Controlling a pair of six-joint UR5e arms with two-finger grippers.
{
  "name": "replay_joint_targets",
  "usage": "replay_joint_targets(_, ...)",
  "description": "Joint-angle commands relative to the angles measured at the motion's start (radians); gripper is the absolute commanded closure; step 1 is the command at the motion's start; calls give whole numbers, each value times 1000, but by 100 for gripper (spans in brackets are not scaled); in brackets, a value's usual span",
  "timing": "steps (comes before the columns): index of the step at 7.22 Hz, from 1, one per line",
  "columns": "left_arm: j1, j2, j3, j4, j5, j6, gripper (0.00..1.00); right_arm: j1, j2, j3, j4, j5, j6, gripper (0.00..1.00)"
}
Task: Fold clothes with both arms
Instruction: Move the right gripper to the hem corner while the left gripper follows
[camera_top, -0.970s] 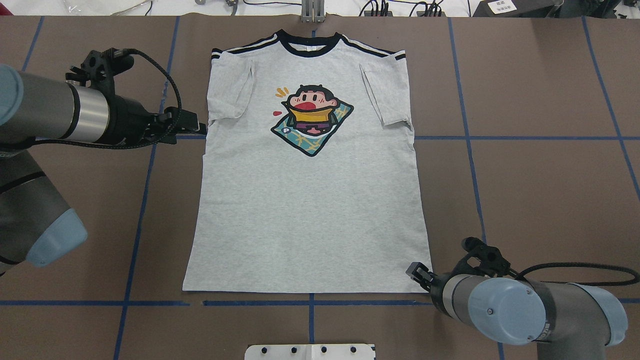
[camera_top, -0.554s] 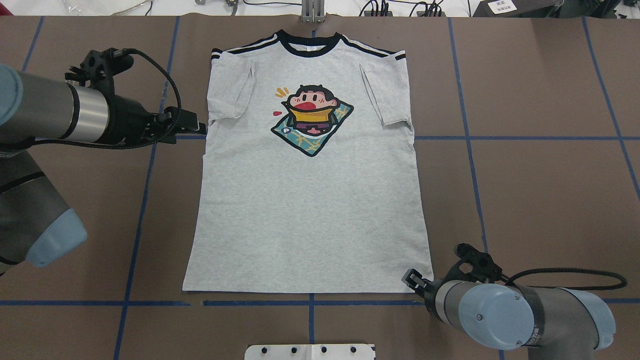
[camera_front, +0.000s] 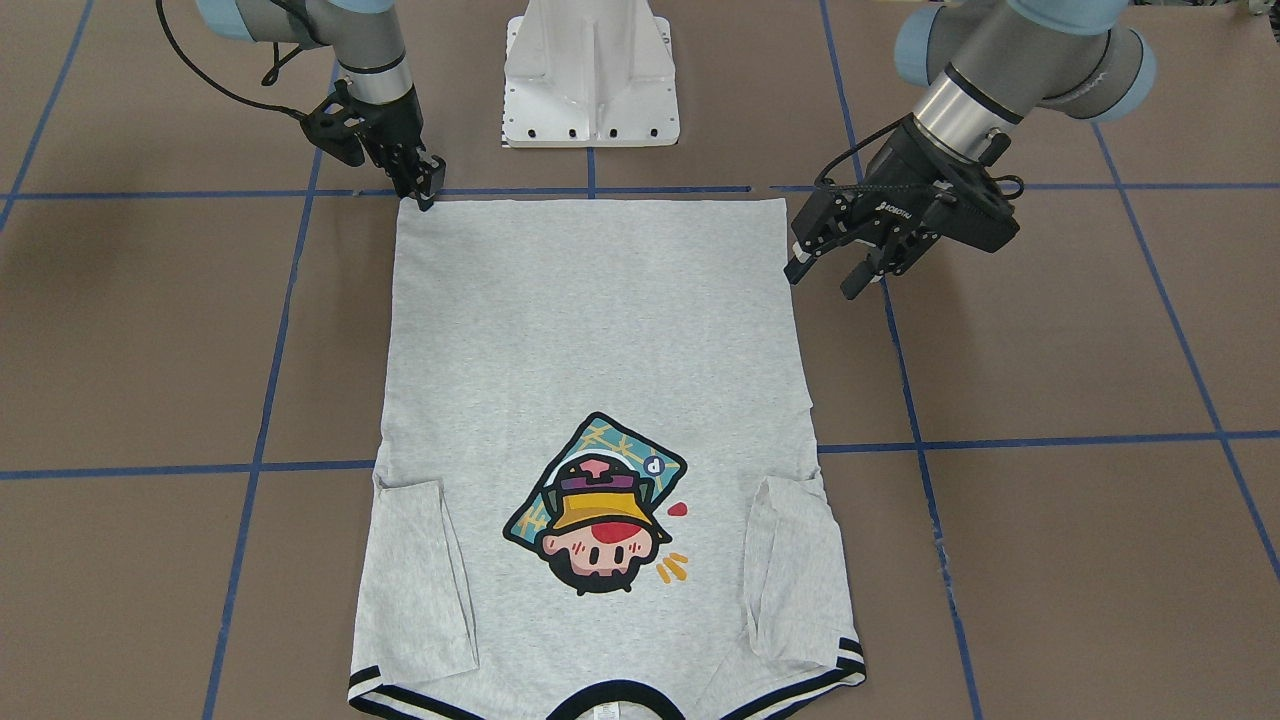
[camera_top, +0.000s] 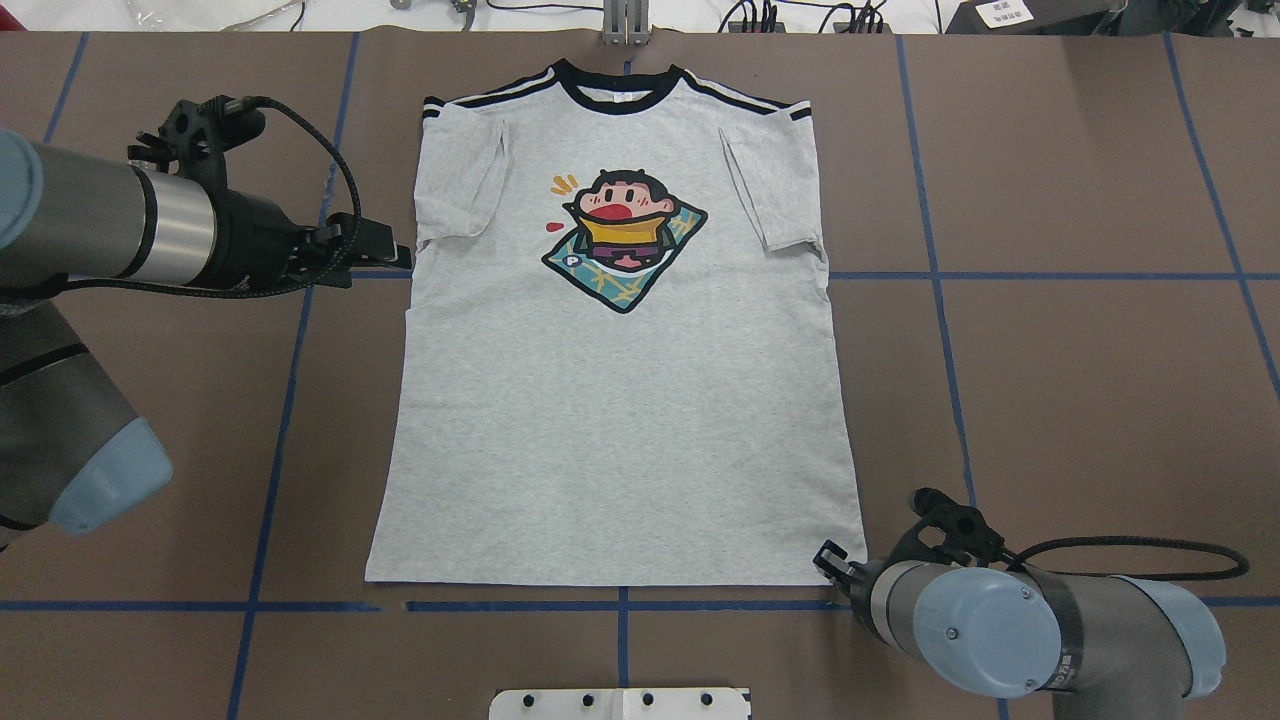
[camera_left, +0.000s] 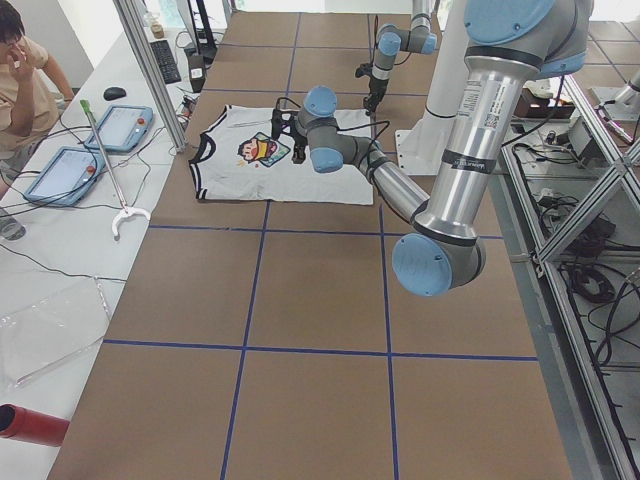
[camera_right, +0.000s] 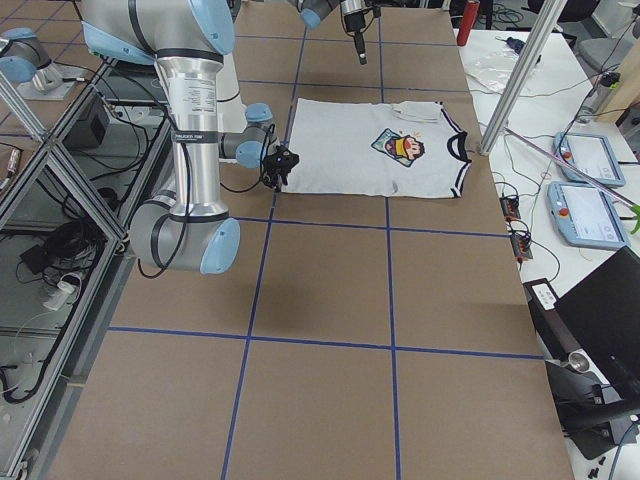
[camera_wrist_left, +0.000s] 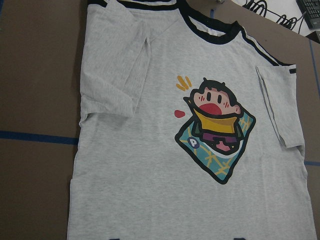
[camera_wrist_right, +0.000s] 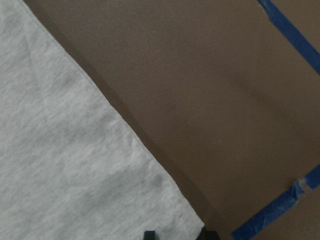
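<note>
Lying flat on the brown table (camera_top: 1100, 400), print up, collar away from the robot, both sleeves turned inward: a light grey T-shirt (camera_top: 620, 430); crossed beneath by blue tape lines (camera_top: 1050, 276), with a white pedestal base (camera_front: 590, 90) near the hem; flanked by the left gripper (camera_front: 822, 280), jaws wide, beside one side edge, and the right gripper (camera_front: 428, 195), jaws parted astride a hem corner; edged slightly nearer that corner than a second ago.

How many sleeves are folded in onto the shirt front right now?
2. One sleeve lies folded inward on the T-shirt's left side in the overhead view; the other sleeve mirrors it on the right. Neither is hidden.
</note>
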Motion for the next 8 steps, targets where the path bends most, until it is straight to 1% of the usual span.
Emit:
replay_joint_targets(1,0,2,0,1,0,0,19,2,-3,8,0,0,0,100)
replay_joint_targets(4,0,0,-9,1,0,-2,17,8,-10,36,-13,0,0,100)
replay_joint_targets(5,3,2,-18,2,-1,-11,17,7,-5,66,-72,0,0,100)
replay_joint_targets(6,43,17,-29,2,5,-149,17,5,1,77,-85,2,0,100)
replay_joint_targets(7,108,101,-66,2,64,-182,17,1,4,85,-85,3,0,100)
replay_joint_targets(8,226,170,-103,4,177,-265,17,1,7,92,-85,11,0,100)
